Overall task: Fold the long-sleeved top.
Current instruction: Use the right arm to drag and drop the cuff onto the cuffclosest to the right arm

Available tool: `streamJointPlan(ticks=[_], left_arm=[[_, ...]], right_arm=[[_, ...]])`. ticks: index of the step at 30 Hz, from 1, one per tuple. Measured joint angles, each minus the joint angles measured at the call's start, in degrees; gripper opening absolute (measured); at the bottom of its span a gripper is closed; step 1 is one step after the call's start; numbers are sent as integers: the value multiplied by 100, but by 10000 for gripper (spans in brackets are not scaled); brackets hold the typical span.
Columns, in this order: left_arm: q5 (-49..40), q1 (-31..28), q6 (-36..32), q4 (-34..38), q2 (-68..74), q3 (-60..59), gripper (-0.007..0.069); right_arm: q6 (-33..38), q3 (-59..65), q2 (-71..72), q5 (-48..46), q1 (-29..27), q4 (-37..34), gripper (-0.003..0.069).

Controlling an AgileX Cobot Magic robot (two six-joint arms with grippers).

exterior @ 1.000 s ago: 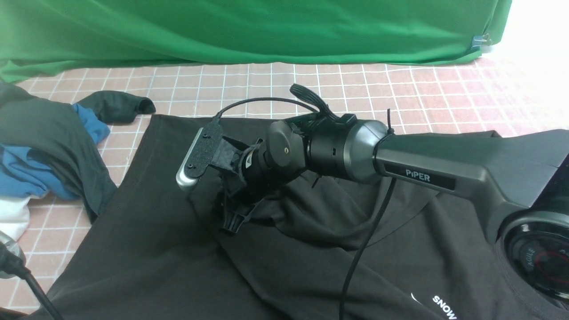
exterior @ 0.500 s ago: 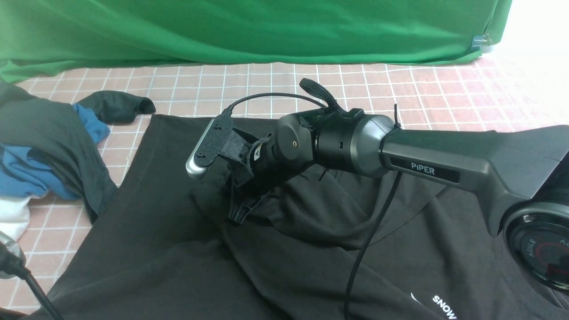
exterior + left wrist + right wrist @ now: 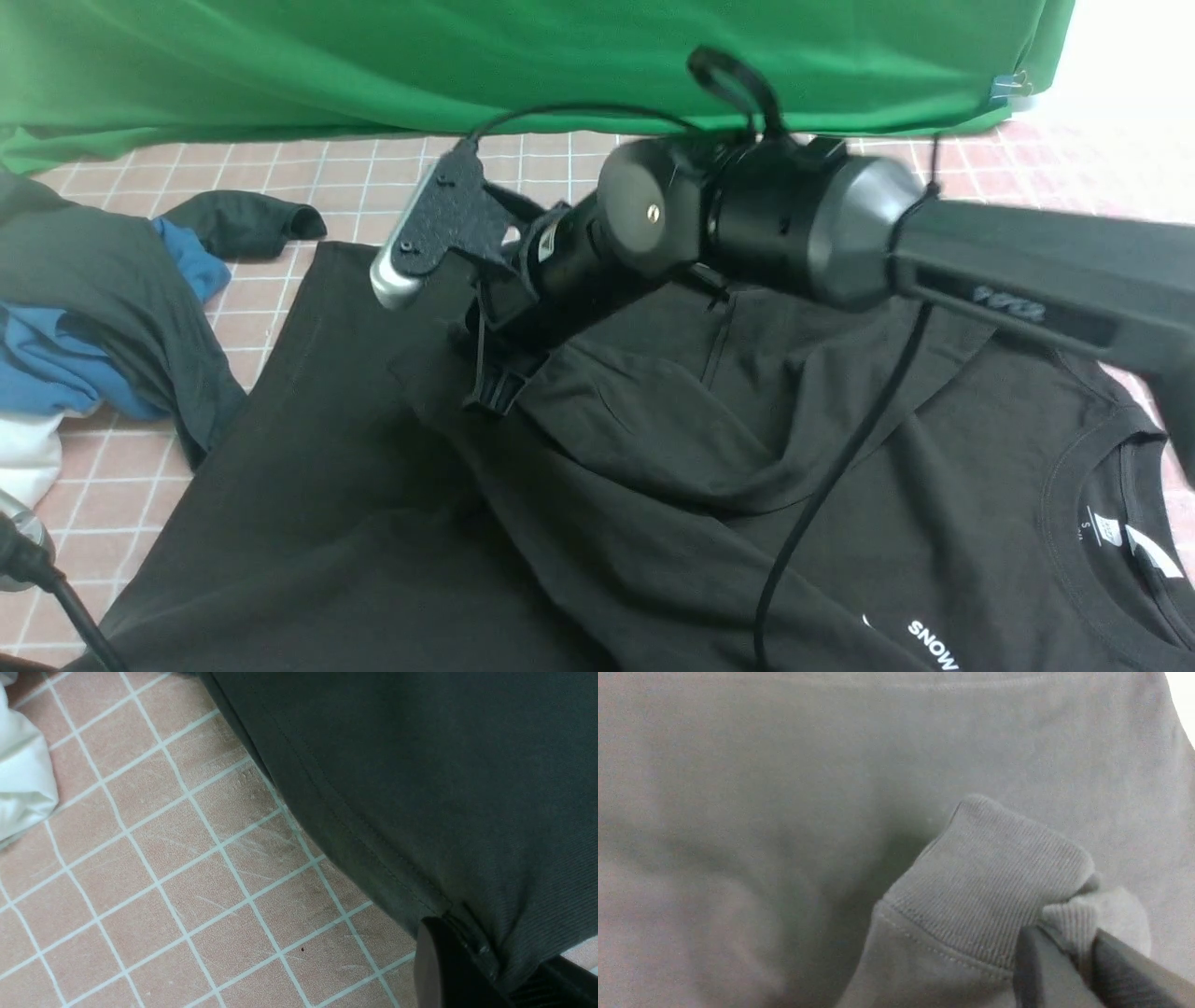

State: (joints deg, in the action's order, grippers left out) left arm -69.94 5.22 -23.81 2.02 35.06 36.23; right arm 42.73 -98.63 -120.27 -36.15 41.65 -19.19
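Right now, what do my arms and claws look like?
The right arm is a boxy dark grey link with blurred white lettering, ending in a rounded silver-grey collar and black cylindrical wrist joints. A black cable hangs below it, and a silver-edged camera sits on a black plate. The right claw and left claw have black fingers.

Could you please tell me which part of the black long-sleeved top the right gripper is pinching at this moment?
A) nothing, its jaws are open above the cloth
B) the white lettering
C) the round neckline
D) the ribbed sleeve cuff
D: the right wrist view shows the right gripper with its jaws closed on the ribbed cuff of the long-sleeved top.
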Motion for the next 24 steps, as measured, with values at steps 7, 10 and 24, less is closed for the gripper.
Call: streamJointPlan(ticks=[7, 10, 24], left_arm=[[5, 0, 0, 0, 0, 0, 50], [5, 0, 0, 19, 0, 0, 50], [22, 0, 0, 63, 0, 0, 50]], right_arm=[[222, 0, 92, -63, 81, -7, 92], [226, 0, -57, 82, 81, -7, 92], [226, 0, -607, 659, 81, -19, 139]])
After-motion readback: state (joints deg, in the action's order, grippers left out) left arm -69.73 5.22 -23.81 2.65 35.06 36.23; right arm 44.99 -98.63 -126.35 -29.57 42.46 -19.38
